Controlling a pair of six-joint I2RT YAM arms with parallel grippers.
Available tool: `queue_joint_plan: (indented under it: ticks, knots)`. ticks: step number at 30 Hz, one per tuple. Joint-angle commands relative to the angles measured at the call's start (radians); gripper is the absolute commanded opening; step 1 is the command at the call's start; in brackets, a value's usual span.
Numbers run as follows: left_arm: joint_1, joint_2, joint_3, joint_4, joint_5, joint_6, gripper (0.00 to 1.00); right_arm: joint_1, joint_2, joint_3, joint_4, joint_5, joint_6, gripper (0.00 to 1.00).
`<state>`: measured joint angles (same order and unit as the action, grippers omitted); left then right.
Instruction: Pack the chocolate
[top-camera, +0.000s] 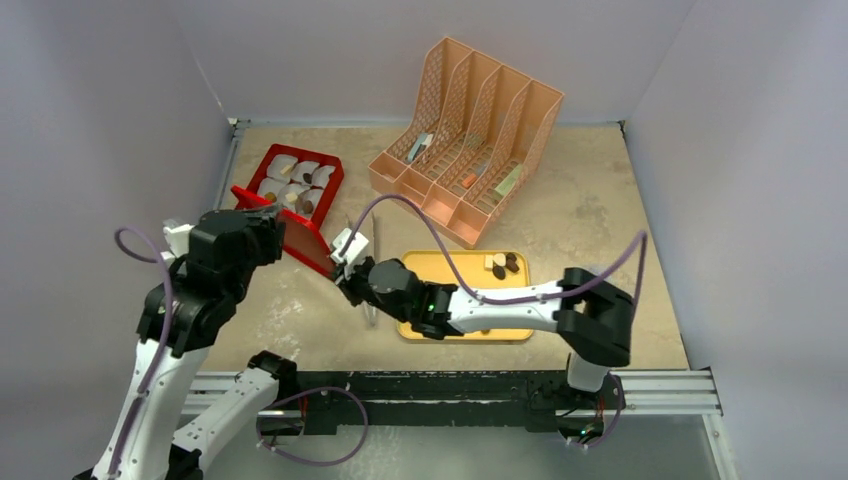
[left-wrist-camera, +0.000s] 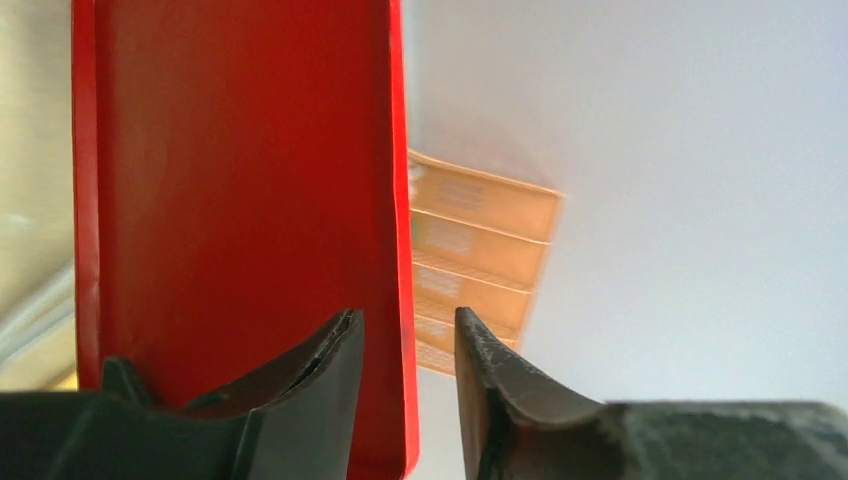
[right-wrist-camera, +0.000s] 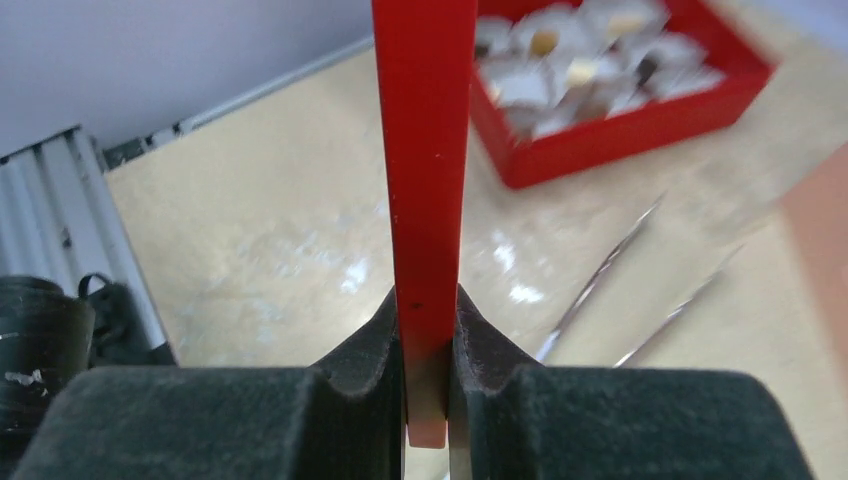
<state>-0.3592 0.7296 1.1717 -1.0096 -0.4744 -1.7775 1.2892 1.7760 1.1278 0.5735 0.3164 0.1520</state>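
Your left arm bends up over the table, and the left claw (left-wrist-camera: 408, 325) is spread, loosely astride the edge of the flat red plastic lid (top-camera: 300, 235). Your right arm stretches leftward, and the right claw (right-wrist-camera: 427, 310) pinches that lid. Chocolate pieces (top-camera: 505, 265) lie on the yellow tray (top-camera: 425, 262), and more fill the red box (top-camera: 335, 185).

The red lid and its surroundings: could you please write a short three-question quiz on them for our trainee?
1. True or false: the right fingers are shut on the red lid.
2. The loose chocolate pieces lie on a tray of which colour? A yellow, B blue, C green.
3. Fill in: the red box holds white cup ____.
Key: 1 true; 2 A; 3 liners.
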Motion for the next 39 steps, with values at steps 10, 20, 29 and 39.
queue_joint_plan:
  ticks: [10, 20, 29, 39]
  knots:
    - [0.005, -0.114, 0.183, 0.271, 0.158, 0.424, 0.66, -0.015, -0.112, 0.049, 0.509, 0.320, -1.277, 0.00]
    - [0.005, -0.039, 0.150, 0.298, 0.342, 0.534, 0.68, -0.018, -0.039, 0.084, 0.756, 0.366, -1.599, 0.00]
    - [0.005, 0.024, 0.065, 0.364, 0.366, 0.538, 0.67, -0.016, -0.007, 0.077, 0.884, 0.351, -1.732, 0.00]
    - [0.005, 0.039, 0.024, 0.480, 0.387, 0.516, 0.27, -0.013, -0.031, -0.003, 0.850, 0.342, -1.680, 0.02]
